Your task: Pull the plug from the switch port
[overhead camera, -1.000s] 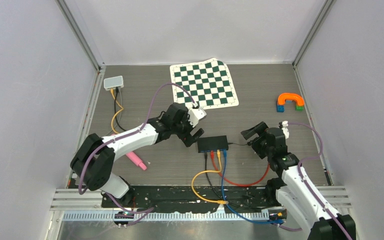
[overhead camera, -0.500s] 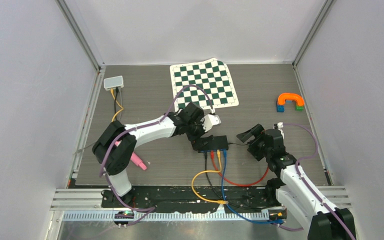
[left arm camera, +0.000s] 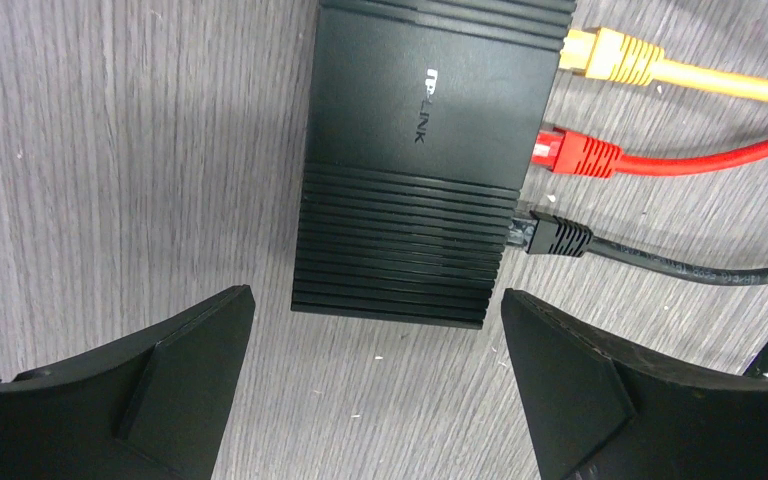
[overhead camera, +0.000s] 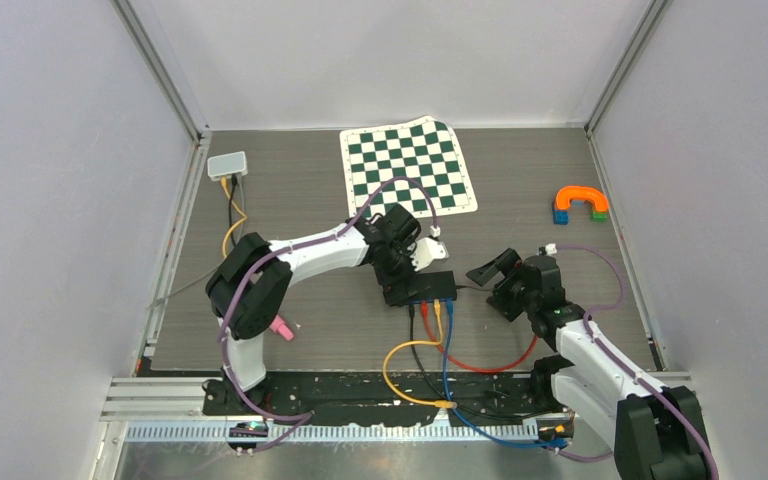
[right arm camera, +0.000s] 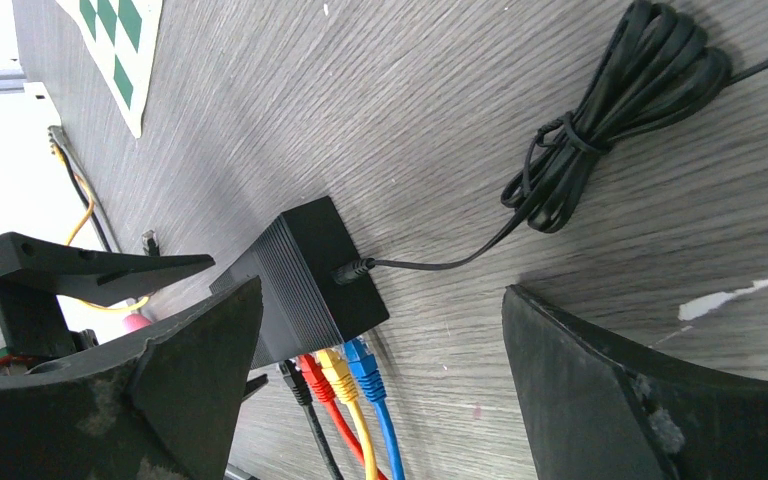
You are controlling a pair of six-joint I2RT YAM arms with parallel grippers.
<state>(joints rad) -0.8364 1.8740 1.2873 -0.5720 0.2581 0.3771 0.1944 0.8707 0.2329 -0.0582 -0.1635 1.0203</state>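
Observation:
A black TP-Link switch (overhead camera: 428,288) lies mid-table. Four plugs sit in its near side: black (left arm camera: 557,238), red (left arm camera: 575,153), yellow (left arm camera: 607,55) and blue (right arm camera: 362,360). A black power lead (right arm camera: 355,270) enters its right end. My left gripper (left arm camera: 376,296) is open and hovers over the switch's left end, with its fingers on either side of the switch's width and touching nothing. My right gripper (right arm camera: 380,292) is open and empty, just right of the switch (right arm camera: 305,268), facing it. It shows in the top view (overhead camera: 490,283).
A coiled black cable (right arm camera: 615,95) lies to the right of the switch. A checkered mat (overhead camera: 407,168) and a white box (overhead camera: 227,165) lie at the back. An orange arch on blocks (overhead camera: 580,203) stands at the right. A pink object (overhead camera: 281,328) sits by the left arm.

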